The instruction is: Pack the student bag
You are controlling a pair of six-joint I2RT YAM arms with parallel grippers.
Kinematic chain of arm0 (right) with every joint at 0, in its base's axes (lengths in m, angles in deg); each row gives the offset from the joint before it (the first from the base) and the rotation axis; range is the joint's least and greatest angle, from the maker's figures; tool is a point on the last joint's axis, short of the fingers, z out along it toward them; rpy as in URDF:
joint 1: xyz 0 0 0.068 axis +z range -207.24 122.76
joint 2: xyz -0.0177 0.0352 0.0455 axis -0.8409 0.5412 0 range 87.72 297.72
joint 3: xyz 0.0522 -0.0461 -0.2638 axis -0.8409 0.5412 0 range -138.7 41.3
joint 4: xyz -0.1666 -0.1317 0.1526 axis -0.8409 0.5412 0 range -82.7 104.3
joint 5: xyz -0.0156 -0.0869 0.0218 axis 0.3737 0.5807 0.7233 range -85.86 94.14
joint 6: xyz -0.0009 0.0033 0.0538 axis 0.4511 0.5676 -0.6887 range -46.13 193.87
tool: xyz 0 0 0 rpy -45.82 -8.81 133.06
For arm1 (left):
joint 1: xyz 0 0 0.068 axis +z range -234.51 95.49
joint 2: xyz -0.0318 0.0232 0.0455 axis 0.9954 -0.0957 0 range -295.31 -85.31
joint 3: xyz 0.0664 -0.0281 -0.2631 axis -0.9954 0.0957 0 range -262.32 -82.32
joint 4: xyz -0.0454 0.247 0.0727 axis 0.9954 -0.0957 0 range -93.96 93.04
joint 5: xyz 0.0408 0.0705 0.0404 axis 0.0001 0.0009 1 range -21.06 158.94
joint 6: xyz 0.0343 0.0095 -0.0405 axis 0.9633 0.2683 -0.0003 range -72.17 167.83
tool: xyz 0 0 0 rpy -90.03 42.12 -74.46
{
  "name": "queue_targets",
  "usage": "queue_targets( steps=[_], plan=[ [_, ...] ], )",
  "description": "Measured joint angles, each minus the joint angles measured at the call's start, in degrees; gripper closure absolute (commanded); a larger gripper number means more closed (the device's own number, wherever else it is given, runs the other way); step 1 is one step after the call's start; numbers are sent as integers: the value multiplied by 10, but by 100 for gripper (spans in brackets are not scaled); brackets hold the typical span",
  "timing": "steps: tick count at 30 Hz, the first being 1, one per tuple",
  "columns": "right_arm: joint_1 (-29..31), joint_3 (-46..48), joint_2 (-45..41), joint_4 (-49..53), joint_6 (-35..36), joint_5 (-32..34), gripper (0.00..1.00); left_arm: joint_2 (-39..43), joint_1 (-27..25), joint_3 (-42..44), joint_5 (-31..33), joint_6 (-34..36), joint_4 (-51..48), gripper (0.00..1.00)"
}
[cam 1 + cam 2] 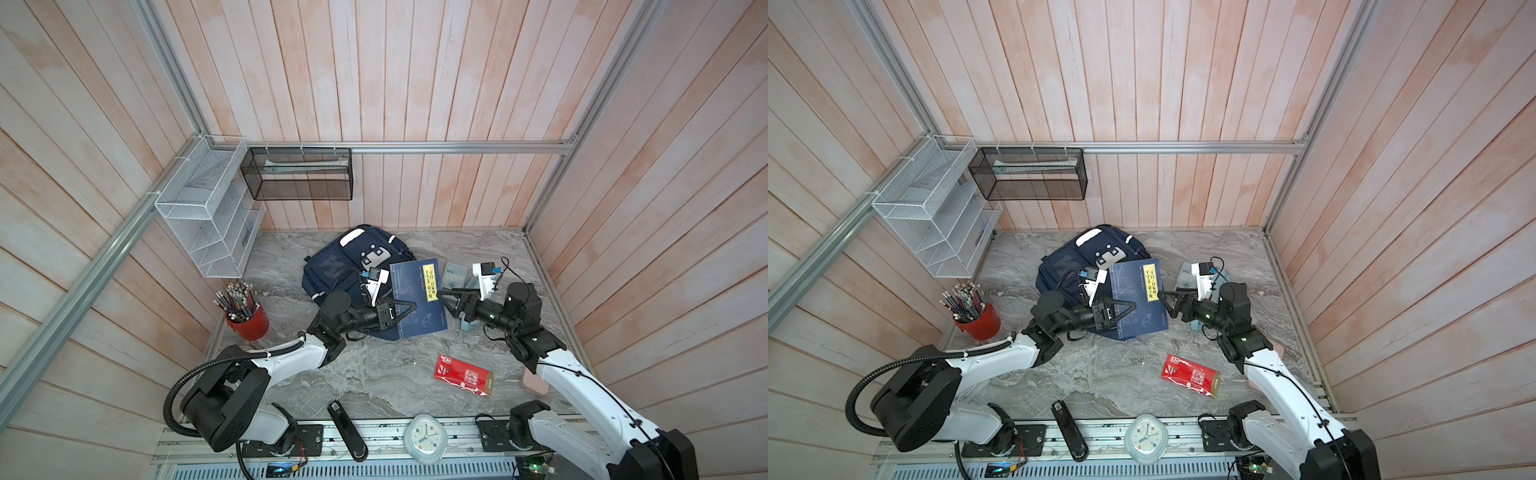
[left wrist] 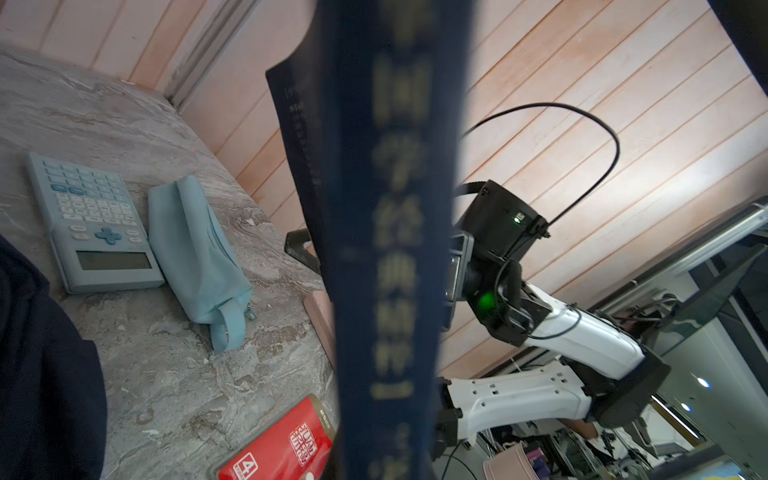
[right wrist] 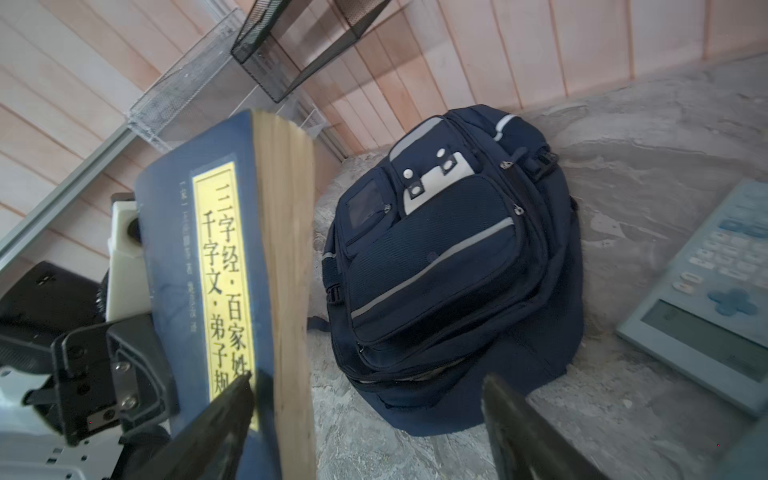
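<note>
The student bag [image 1: 332, 270] [image 1: 1065, 272] [image 3: 449, 270], a navy backpack with white stripes, lies zipped at the back of the marble table. A blue book [image 1: 419, 299] [image 1: 1140, 297] with a yellow title label is held tilted above the bag's near side. My left gripper [image 1: 409, 306] [image 1: 1129, 307] is shut on its spine edge. In the left wrist view the book's spine [image 2: 390, 249] fills the middle and hides the jaws. My right gripper [image 1: 445, 300] [image 1: 1165, 302] [image 3: 368, 386] is open at the book's other edge. The page edge [image 3: 291, 291] stands between its spread fingers, close to one of them.
A light-blue calculator [image 2: 91, 220] [image 1: 454, 274] and a light-blue pouch [image 2: 195, 253] lie right of the bag. A red packet [image 1: 463, 376], clock [image 1: 424, 436] and black stapler [image 1: 347, 430] sit near the front. A red pencil cup [image 1: 247, 320] stands left, under wire racks [image 1: 208, 208].
</note>
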Motion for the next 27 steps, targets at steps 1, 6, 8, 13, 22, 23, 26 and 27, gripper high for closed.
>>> queue_targets(
  steps=[1,6,8,13,22,23,26,27],
  plan=[
    [0,0,9,-20,2,-26,22,0,0,-4,-14,-3,-6,100],
    [0,-3,54,-86,11,-140,72,0,1,-11,-55,-4,-39,100],
    [-4,-3,66,-101,9,-163,98,0,6,-11,-56,-3,-54,100],
    [-15,11,62,-134,1,-184,100,-2,12,-22,-53,26,-101,31],
    [-124,63,-31,-86,-40,-17,100,14,12,-164,238,252,-420,34],
    [-134,63,-37,-75,-42,3,100,2,14,-176,261,275,-439,34],
    [-156,63,-38,-49,-44,40,100,-52,13,-210,304,335,-493,31],
    [-163,65,-37,-43,-44,46,100,-74,11,-221,319,353,-511,31]
  ],
)
